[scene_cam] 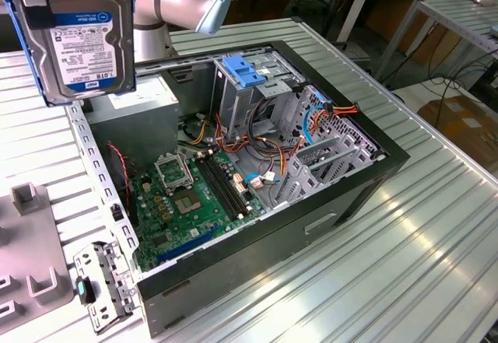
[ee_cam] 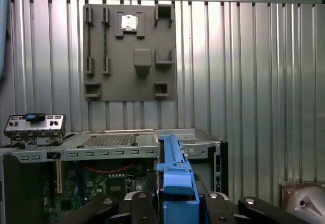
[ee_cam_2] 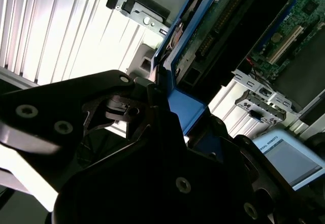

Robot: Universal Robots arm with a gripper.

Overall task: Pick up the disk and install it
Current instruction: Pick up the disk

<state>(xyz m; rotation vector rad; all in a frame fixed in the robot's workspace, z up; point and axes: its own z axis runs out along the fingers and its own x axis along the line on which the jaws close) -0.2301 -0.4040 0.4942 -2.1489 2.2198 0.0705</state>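
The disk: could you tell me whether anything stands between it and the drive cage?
Nothing visible blocks the path. The gripper holds the disk in open air, apart from the case; a blue bracket lies atop the drive cage, and loose cables lie beside it.

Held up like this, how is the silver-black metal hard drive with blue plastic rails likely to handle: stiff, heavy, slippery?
The silver-black metal hard drive looks rigid, so it probably won't flex. Its metal body suggests it is heavy for its size. The gripper clamps its smooth blue plastic rail, so it might slip or pivot if jolted.
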